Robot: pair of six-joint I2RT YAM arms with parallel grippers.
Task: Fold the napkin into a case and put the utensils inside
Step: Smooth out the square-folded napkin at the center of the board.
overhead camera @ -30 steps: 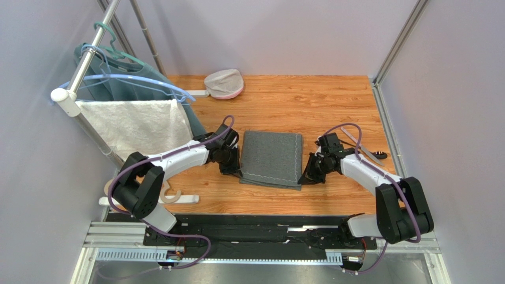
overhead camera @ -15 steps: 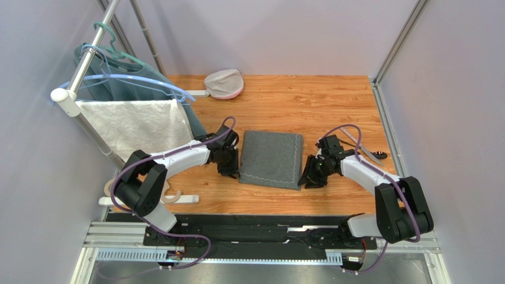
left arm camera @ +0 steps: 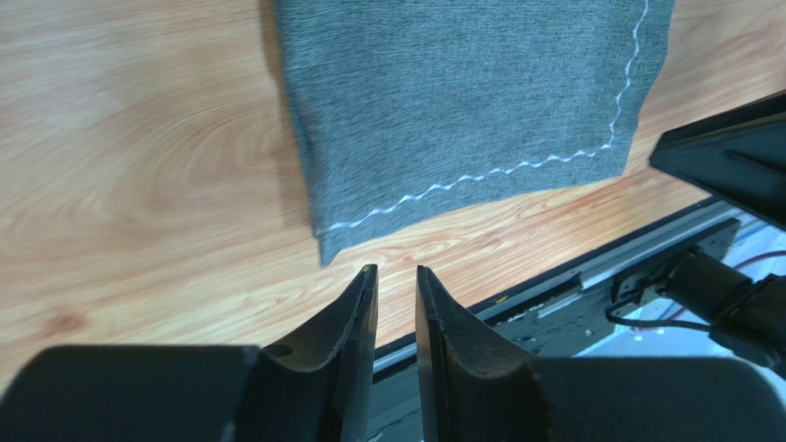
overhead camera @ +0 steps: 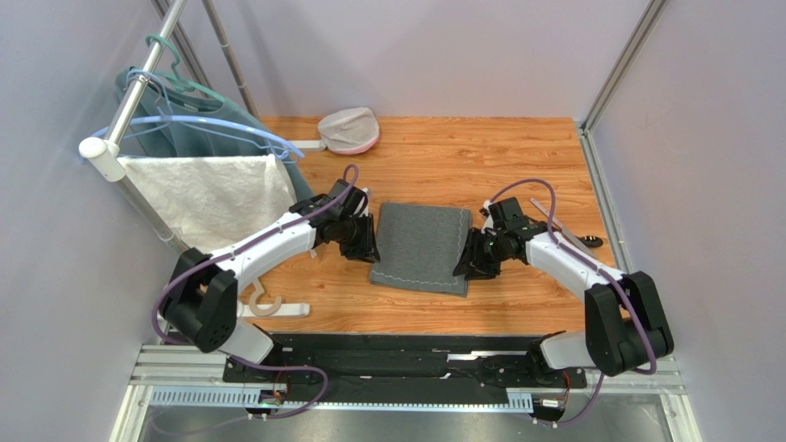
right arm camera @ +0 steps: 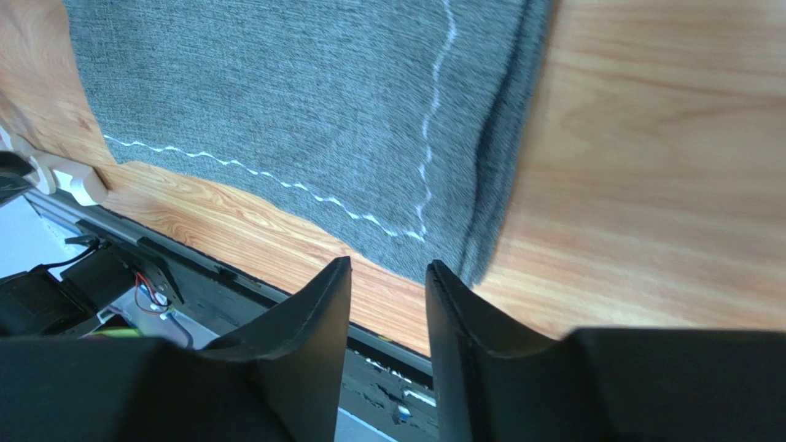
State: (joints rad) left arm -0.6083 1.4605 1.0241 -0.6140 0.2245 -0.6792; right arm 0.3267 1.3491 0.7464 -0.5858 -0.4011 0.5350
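Folded napkin, frame centre. Since the earlier frame both grippers have let go of its near corners and shifted up-frame. Left gripper and right gripper flank it, fingers parted and empty, arms bent inward.

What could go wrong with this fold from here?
1. The napkin lies folded but unheld, both arms' jaws open at its sides; a regrip at its layered right edge could catch only one layer.
2. The utensils lie close beside the right arm; a sweep could knock them away.
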